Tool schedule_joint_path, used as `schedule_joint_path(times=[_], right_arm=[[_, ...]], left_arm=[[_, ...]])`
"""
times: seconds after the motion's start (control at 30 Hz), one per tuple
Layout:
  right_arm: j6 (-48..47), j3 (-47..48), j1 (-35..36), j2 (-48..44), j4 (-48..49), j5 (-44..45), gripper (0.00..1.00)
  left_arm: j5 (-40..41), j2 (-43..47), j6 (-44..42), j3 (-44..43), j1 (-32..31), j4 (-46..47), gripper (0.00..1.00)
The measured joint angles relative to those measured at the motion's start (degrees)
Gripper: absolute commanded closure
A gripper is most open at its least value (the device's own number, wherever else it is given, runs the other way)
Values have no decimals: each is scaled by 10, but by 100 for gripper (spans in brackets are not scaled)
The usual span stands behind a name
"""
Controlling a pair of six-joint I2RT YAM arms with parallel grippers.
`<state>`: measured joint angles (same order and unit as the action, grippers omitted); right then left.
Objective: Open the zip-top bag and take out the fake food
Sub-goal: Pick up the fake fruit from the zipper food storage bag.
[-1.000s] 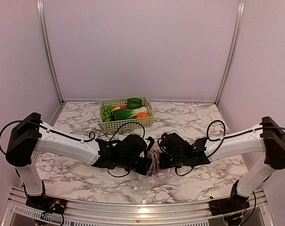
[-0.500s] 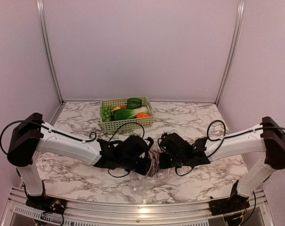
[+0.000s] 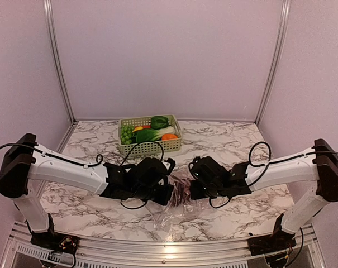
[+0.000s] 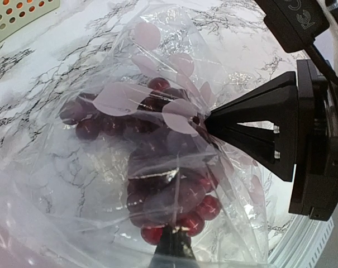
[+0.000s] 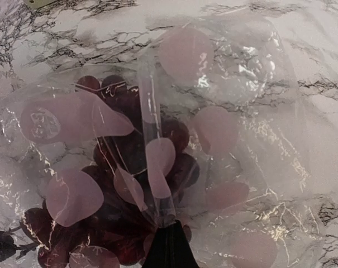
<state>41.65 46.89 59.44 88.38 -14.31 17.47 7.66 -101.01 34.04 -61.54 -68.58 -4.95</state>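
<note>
Here, one zip-top bag (image 3: 181,204) lies on the marble table (image 3: 230,139) nearer the arm bases than the basket (image 3: 150,148), apart from it and slightly to its right. It is clear and crinkled, printed with pale round spots, and one purple grape bunch (image 4: 157,184) is sealed inside it, the only piece of fake food in the bag.

Two grippers meet over the bag, both on the near side of the basket. The left gripper (image 3: 172,196) comes in from the basket's left side; in its wrist view its fingertips (image 4: 172,245) are pressed together with a fold of bag film pinched between them, just past the grapes. The right gripper (image 3: 191,193) comes in from the basket's right side, its jaws likewise closed to a point on a ridge of the plastic (image 5: 170,237); the left wrist view shows that tip (image 4: 206,120) biting the film above the bunch.

The one pale green lattice basket holds the other pieces. Countable there are one green pepper (image 3: 158,121), one green grape bunch (image 3: 125,134), one leafy white-stemmed vegetable (image 3: 151,134), one orange piece (image 3: 169,136), and a yellow-and-red bit (image 3: 139,128) too hidden to count apart.
</note>
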Motion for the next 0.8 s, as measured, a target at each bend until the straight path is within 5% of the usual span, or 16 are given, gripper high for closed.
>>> schedule_joint_path(times=[0.8], right_arm=[[2, 0, -9, -3, -12, 28, 100]], left_arm=[[45, 155, 7, 110, 0, 4, 100]])
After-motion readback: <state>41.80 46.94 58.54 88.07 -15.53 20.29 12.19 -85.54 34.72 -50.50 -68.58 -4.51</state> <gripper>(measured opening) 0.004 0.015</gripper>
